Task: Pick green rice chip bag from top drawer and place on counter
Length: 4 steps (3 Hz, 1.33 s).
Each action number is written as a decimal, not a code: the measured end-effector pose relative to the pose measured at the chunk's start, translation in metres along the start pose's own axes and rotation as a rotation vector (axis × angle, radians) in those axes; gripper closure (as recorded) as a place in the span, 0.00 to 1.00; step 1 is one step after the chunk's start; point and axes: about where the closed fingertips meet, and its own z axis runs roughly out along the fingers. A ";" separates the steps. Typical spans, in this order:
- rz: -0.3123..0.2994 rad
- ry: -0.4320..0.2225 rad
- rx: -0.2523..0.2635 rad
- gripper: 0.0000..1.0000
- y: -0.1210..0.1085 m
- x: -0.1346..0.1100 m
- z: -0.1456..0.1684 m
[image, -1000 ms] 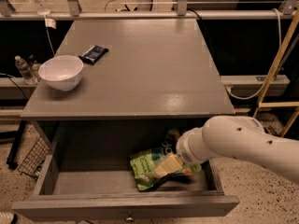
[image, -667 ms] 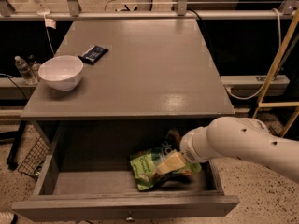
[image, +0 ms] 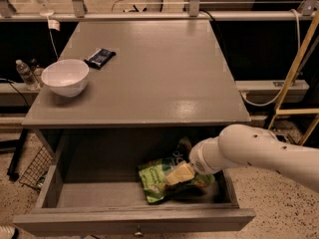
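The green rice chip bag (image: 154, 178) lies crumpled in the right half of the open top drawer (image: 134, 219), below the counter's front edge. My gripper (image: 180, 174), at the end of the white arm (image: 259, 151) that reaches in from the right, is down in the drawer right on the bag's upper right part. The arm hides part of the bag. The counter (image: 149, 68) is the wide grey tabletop above the drawer.
A white bowl (image: 65, 76) stands at the counter's left edge, with a small dark flat packet (image: 100, 57) behind it. A water bottle (image: 22, 73) and a wire basket (image: 35, 168) are to the left of the table. A yellow frame (image: 299, 83) stands at the right.
The arm has shifted only slightly over the bag. The bag stays in the same spot in the drawer.
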 end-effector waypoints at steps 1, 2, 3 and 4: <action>0.014 -0.011 -0.014 0.47 0.001 0.001 0.006; 0.012 -0.035 0.008 0.70 -0.004 -0.003 -0.007; -0.039 -0.099 0.059 0.99 -0.011 -0.023 -0.045; -0.071 -0.135 0.088 1.00 -0.013 -0.036 -0.067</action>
